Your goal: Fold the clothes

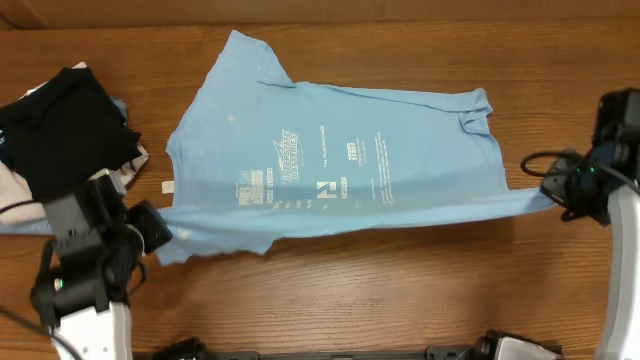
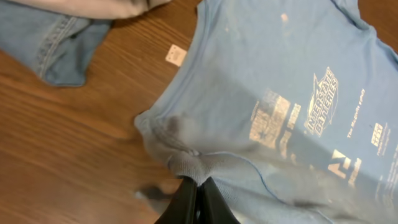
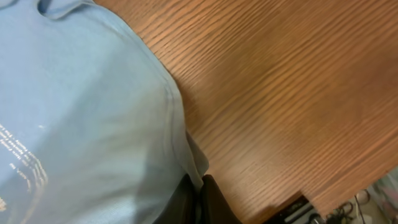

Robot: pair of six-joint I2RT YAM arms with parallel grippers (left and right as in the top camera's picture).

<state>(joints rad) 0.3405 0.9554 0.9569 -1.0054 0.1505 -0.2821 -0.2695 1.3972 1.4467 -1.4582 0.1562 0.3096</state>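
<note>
Overhead first: the sky-blue T-shirt (image 1: 330, 165) lies spread across the middle of the wooden table (image 1: 400, 290), white print facing up, and its near edge is drawn in a taut line between the two arms. The left gripper (image 1: 160, 232) sits at the shirt's near-left corner and the right gripper (image 1: 553, 190) at the other end of that edge, though the jaws are hard to read from up here. A black garment (image 1: 65, 125) lies at the top left, near the shirt. Over to the left wrist: the jaws are pressed together on a bunched fold of blue fabric, with a small white tag (image 2: 175, 55) on the wood beside the shirt and blue denim (image 2: 56, 43) in the corner. Right wrist now: the jaws are clamped tight on the shirt's edge, with bare wood alongside.
</note>
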